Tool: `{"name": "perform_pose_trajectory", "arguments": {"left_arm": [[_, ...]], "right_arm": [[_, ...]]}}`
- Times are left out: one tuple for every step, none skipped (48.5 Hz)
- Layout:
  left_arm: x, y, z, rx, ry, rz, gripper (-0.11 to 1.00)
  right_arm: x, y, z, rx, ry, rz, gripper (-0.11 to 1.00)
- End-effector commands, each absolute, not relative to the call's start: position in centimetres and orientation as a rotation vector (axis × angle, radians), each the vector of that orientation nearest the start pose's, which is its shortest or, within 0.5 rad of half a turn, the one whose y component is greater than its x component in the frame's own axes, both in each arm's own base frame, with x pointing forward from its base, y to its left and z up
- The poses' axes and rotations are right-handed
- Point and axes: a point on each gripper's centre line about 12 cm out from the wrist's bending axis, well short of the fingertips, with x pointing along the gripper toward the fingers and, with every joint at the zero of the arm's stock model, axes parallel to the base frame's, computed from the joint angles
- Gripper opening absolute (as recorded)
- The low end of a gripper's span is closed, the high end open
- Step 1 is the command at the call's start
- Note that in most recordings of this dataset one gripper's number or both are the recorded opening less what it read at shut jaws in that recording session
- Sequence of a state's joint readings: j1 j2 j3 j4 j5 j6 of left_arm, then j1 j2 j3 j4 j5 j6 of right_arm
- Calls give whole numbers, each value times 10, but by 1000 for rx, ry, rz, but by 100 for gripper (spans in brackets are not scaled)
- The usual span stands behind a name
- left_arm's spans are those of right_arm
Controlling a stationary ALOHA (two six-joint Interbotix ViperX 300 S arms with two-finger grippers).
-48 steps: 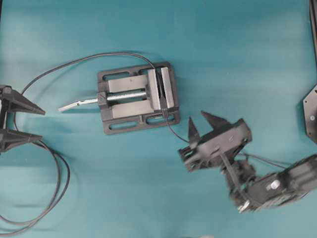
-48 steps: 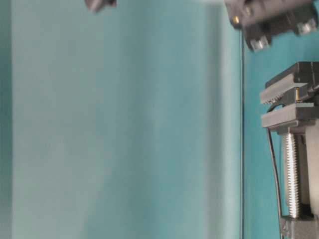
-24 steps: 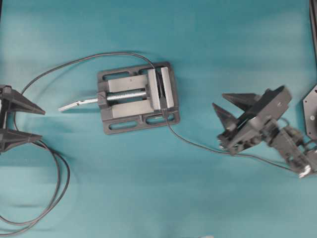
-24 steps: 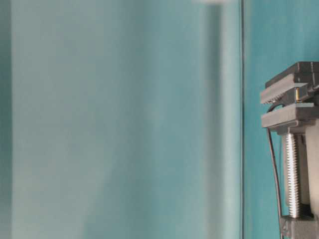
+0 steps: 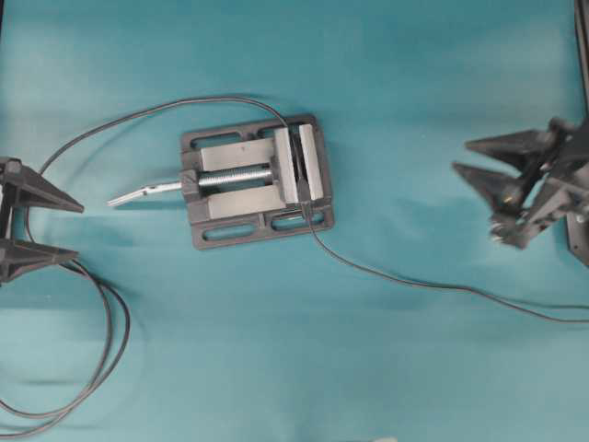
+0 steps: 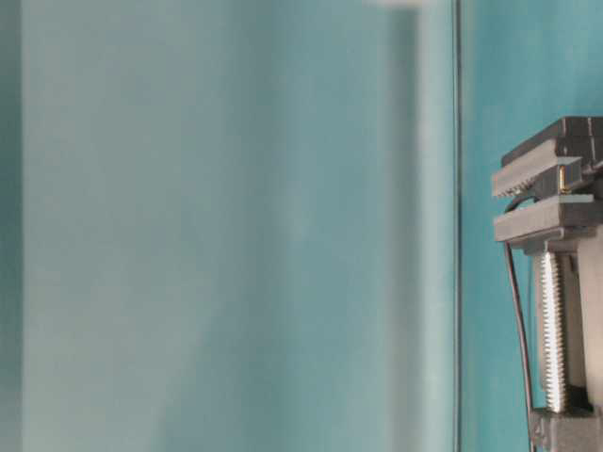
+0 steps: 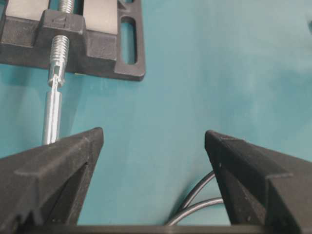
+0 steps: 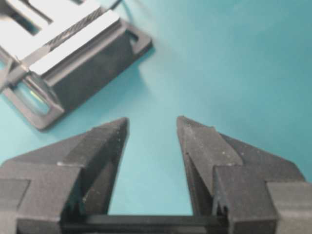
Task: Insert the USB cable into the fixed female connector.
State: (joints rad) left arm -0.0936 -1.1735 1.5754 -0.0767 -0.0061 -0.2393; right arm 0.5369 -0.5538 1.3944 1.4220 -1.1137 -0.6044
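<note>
While vise (image 5: 255, 177) sits centre, grippers flank edges.

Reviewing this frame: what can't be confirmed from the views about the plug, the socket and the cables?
- USB cable: in the overhead view its far end runs off the right edge.
- Fixed female connector: too small between the vise jaws to tell whether the plug is seated; the table-level view cuts the vise at the right edge.
- Looped cable: cut off at the lower left edge.
- Right tool: open, empty.
</note>
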Motion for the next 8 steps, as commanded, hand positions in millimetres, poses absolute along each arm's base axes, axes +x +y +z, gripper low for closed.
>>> {"name": "perform_pose_trajectory", "arguments": {"left_arm": [[133, -12, 138, -304, 405, -25, 100], [134, -12, 139, -303, 403, -25, 100], [133, -12, 138, -304, 405, -25, 100], [133, -12, 138, -304, 405, -23, 100], [133, -12, 138, -303, 405, -24, 100], [134, -12, 139, -303, 403, -25, 100], [133, -12, 138, -303, 405, -24, 100], [134, -12, 139, -304, 403, -25, 100]], "right_arm": [[161, -26, 164, 236, 146, -593, 51], [158, -27, 164, 239, 140, -584, 51], [156, -29, 164, 241, 136, -574, 51], [153, -30, 163, 240, 134, -567, 51], [150, -32, 162, 238, 134, -562, 51], [148, -33, 162, 240, 130, -558, 51], [146, -35, 162, 237, 130, -552, 51], [144, -36, 161, 237, 130, -546, 51]]}}
